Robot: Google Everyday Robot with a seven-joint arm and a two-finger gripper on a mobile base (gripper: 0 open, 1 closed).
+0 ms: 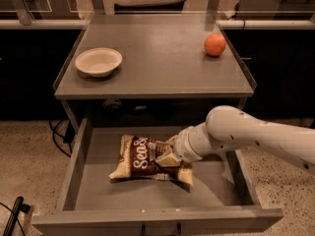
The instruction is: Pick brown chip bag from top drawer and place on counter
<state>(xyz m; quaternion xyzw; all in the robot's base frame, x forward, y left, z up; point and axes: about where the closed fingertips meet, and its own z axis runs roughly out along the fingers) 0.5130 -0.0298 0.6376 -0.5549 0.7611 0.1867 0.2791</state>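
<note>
The brown chip bag [140,159] lies on the floor of the open top drawer [93,191], left of centre, with its white script facing up. My gripper [166,157] reaches in from the right, low in the drawer, and is shut on the bag's right end, which looks crumpled. One finger [165,156] lies over the bag's top; the other is hidden behind it. The bag rests on the drawer floor. The counter [162,68] is directly above the drawer.
A cream bowl [98,61] sits on the counter's left side. An orange [215,44] sits at its far right. My white arm [246,134] crosses the drawer's right wall. The drawer front with a dark handle [160,228] is nearest the camera. Cables lie on the floor at left.
</note>
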